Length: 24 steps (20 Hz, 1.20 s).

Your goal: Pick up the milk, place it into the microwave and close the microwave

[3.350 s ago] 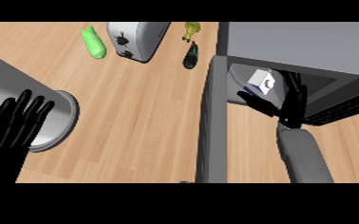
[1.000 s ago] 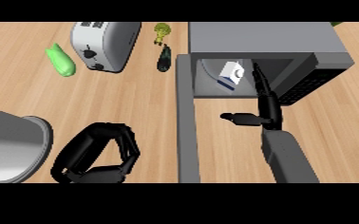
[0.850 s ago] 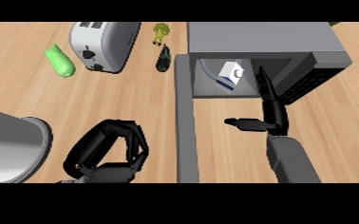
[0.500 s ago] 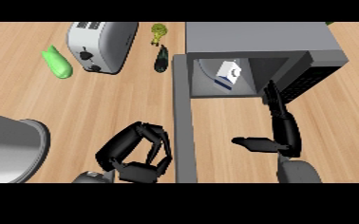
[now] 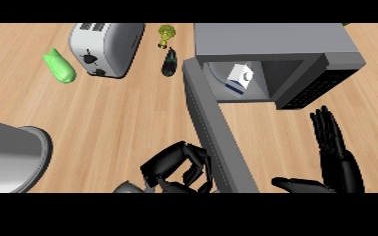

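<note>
Pale wood surface point(image 5: 118, 115) across the whole head view. Grey microwave point(image 5: 273, 40) at upper right, cavity open toward the lower edge. Microwave door point(image 5: 214, 130) still wide open but swung partway toward closed, running as a long grey bar from the cavity's left corner down toward the lower edge. Milk point(image 5: 240, 76), a small white carton with blue marking, inside the cavity on its left side, tilted a little, clear of both hands. Left hand point(image 5: 177, 170) low in the view, just beside the door's outer face on its left; fingers curled in, nothing seen in the grasp; contact with the door cannot be told. Right hand point(image 5: 341, 160) at lower right, on the door's inner side and well apart from it; fingers straight and pointing up the view toward the microwave's control panel, thumb stuck out to the left, holding nothing. Silver toaster point(image 5: 103, 47) at upper left. Light green vegetable point(image 5: 59, 66) to the toaster's left. Dark oblong item point(image 5: 170, 62) between toaster and microwave, with a small yellow-green item point(image 5: 167, 31) above it. Grey round object point(image 5: 18, 160) cut off by the left edge.
</note>
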Each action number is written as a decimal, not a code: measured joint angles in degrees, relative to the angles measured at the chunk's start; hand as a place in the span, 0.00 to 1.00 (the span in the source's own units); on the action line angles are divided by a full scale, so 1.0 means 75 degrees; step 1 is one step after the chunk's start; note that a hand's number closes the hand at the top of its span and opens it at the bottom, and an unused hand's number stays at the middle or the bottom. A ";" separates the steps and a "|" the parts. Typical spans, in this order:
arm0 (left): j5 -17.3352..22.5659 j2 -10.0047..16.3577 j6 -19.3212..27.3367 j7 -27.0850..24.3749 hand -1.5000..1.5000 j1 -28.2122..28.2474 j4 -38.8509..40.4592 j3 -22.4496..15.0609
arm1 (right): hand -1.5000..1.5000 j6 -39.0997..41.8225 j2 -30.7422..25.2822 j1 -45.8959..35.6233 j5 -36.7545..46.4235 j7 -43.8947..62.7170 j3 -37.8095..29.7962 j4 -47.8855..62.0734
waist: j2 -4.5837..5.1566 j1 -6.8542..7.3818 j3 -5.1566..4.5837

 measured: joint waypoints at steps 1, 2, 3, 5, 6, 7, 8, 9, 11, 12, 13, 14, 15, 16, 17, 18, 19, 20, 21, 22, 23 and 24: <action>0.0009 0.0001 0.0198 -0.0038 1.00 -0.0139 0.0195 -0.0265 | 0.00 0.0075 -0.0083 0.0142 -0.0104 0.0090 -0.0068 -0.0257 | 0.0002 -0.0015 0.0000; -0.0011 -0.0001 0.0416 -0.0083 1.00 -0.0245 0.0390 -0.0531 | 0.00 0.0058 -0.0086 0.0234 -0.0144 0.0231 -0.0070 -0.0550 | 0.0005 -0.0014 0.0000; 0.0038 0.0001 0.0733 -0.0099 1.00 -0.0354 0.0576 -0.0869 | 0.00 0.0094 -0.0116 0.0342 -0.0223 0.0333 -0.0096 -0.0810 | 0.0007 -0.0030 -0.0001; 0.0348 -0.0006 0.1447 -0.0124 1.00 -0.0766 0.1025 -0.1413 | 0.00 0.0219 -0.0186 0.0549 -0.0418 0.0458 -0.0175 -0.1211 | 0.0016 -0.0067 -0.0002; 0.0575 -0.0003 0.1849 -0.0141 1.00 -0.0985 0.1224 -0.1724 | 0.00 0.0306 -0.0205 0.0596 -0.0498 0.0429 -0.0197 -0.1271 | 0.0021 -0.0077 -0.0004; 0.0796 0.0009 0.2265 -0.0111 1.00 -0.1171 0.1344 -0.2015 | 0.00 0.0369 -0.0206 0.0665 -0.0577 0.0521 -0.0166 -0.1455 | 0.0028 -0.0110 -0.0003; 0.1042 0.0016 0.2637 -0.0117 1.00 -0.1365 0.1485 -0.2254 | 0.00 0.0497 -0.0261 0.0746 -0.0721 0.0577 -0.0199 -0.1594 | 0.0034 -0.0143 -0.0004; 0.1289 0.0031 0.2999 -0.0072 1.00 -0.1516 0.1567 -0.2502 | 0.00 0.0648 -0.0378 0.0697 -0.0914 0.0667 -0.0306 -0.1642 | 0.0042 -0.0168 -0.0004; 0.1780 0.0064 0.3682 0.0028 1.00 -0.1821 0.1707 -0.2865 | 0.00 0.0843 -0.0453 0.0816 -0.1153 0.0861 -0.0293 -0.1978 | 0.0056 -0.0256 -0.0005; 0.2022 0.0074 0.4003 0.0017 1.00 -0.1936 0.1772 -0.3038 | 0.00 0.0932 -0.0493 0.0851 -0.1254 0.0899 -0.0309 -0.2086 | 0.0065 -0.0303 -0.0006; 0.2251 0.0089 0.4308 0.0075 1.00 -0.2117 0.1815 -0.3179 | 0.00 0.1010 -0.0551 0.0890 -0.1321 0.0927 -0.0339 -0.2167 | 0.0073 -0.0332 -0.0005; 0.2454 0.0090 0.4584 0.0028 1.00 -0.2199 0.1860 -0.3323 | 0.00 0.1097 -0.0607 0.0887 -0.1390 0.0971 -0.0340 -0.2240 | 0.0087 -0.0394 -0.0006; 0.2656 0.0098 0.4834 -0.0033 1.00 -0.2289 0.1908 -0.3425 | 0.00 0.1203 -0.0702 0.0840 -0.1536 0.1001 -0.0435 -0.2269 | 0.0100 -0.0427 -0.0006; 0.2849 0.0098 0.5078 -0.0116 1.00 -0.2352 0.1960 -0.3529 | 0.00 0.1289 -0.0760 0.0816 -0.1654 0.1049 -0.0471 -0.2340 | 0.0110 -0.0470 -0.0007; 0.3048 0.0104 0.5286 -0.0154 1.00 -0.2465 0.1978 -0.3594 | 0.00 0.1351 -0.0796 0.0790 -0.1742 0.1121 -0.0464 -0.2427 | 0.0120 -0.0516 -0.0009; 0.3251 0.0089 0.5469 -0.0182 1.00 -0.2606 0.1970 -0.3636 | 0.00 0.1452 -0.0859 0.0760 -0.1816 0.1190 -0.0440 -0.2472 | 0.0129 -0.0549 -0.0012; 0.3440 0.0075 0.5621 -0.0231 1.00 -0.2757 0.1980 -0.3668 | 0.00 0.1547 -0.0931 0.0719 -0.1890 0.1261 -0.0424 -0.2535 | 0.0138 -0.0590 -0.0014; 0.3593 0.0062 0.5795 -0.0279 1.00 -0.2884 0.1995 -0.3700 | 0.00 0.1634 -0.0998 0.0666 -0.1963 0.1342 -0.0397 -0.2616 | 0.0149 -0.0645 -0.0017; 0.3738 0.0053 0.5938 -0.0347 1.00 -0.3047 0.2006 -0.3705 | 0.00 0.1754 -0.1075 0.0626 -0.2057 0.1394 -0.0378 -0.2688 | 0.0155 -0.0688 -0.0019; 0.3886 0.0043 0.6085 -0.0437 1.00 -0.3162 0.2027 -0.3744 | 0.00 0.1832 -0.1125 0.0577 -0.2120 0.1457 -0.0342 -0.2745 | 0.0166 -0.0731 -0.0021; 0.4026 0.0037 0.6193 -0.0516 1.00 -0.3295 0.2057 -0.3754 | 0.00 0.1912 -0.1194 0.0509 -0.2179 0.1523 -0.0319 -0.2802 | 0.0182 -0.0787 -0.0024; 0.4164 0.0030 0.6291 -0.0589 1.00 -0.3420 0.2086 -0.3760 | 0.00 0.2003 -0.1262 0.0464 -0.2250 0.1584 -0.0293 -0.2868 | 0.0197 -0.0855 -0.0026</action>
